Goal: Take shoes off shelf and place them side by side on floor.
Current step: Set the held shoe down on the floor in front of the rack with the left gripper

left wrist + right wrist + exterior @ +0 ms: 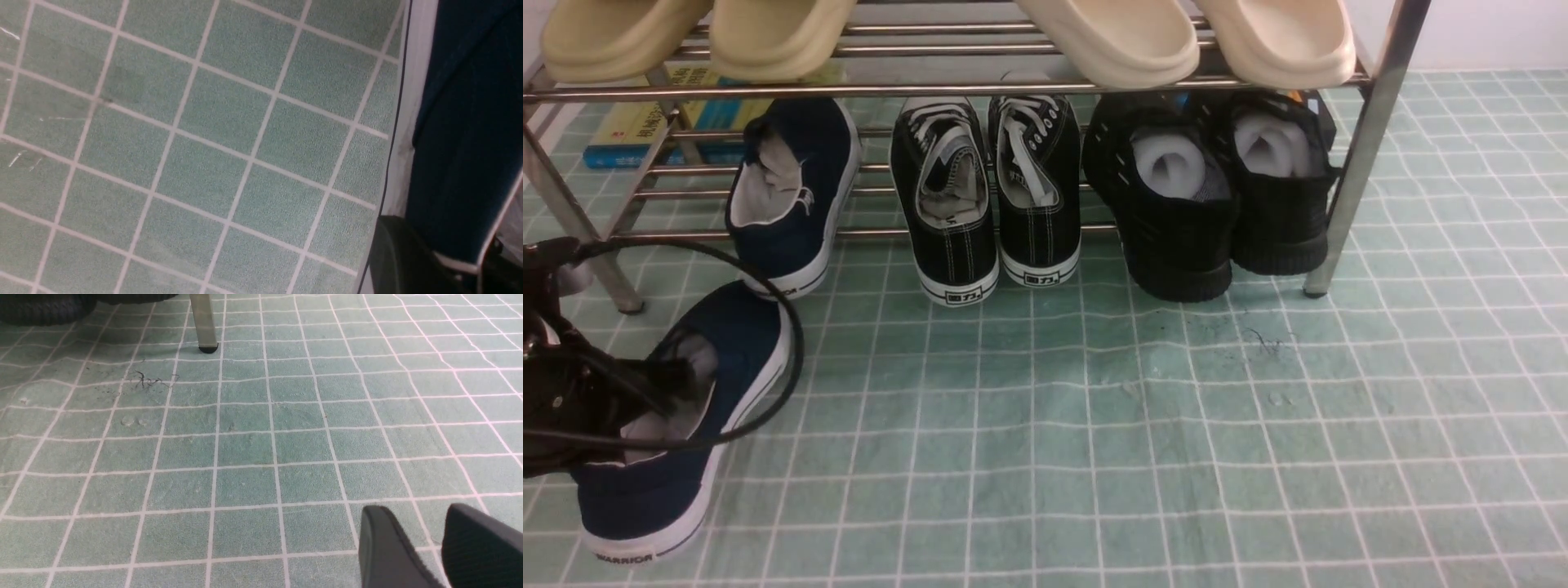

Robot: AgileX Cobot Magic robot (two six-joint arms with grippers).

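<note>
Soft, even indoor light, a bit dim, colours muted. Weak shadows on the floor (pixel 1094 425) under the shelf (pixel 931 88); small glints on its tubes. Front view slightly grainy. Wrist views: navy shoe (pixel 461 122) dark, blurry; right gripper (pixel 416 516) out of focus.

Present: two navy slip-ons (pixel 796 237), two black lace-up sneakers (pixel 952 237), two black knit shoes (pixel 1176 237), two yellow slippers (pixel 776 33), two cream slippers (pixel 1111 41), one metal shelf (pixel 1364 163).

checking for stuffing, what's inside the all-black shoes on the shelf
Rolled white stuffing fills the openings of both black knit shoes; the toe ends beyond it are hidden.
</note>
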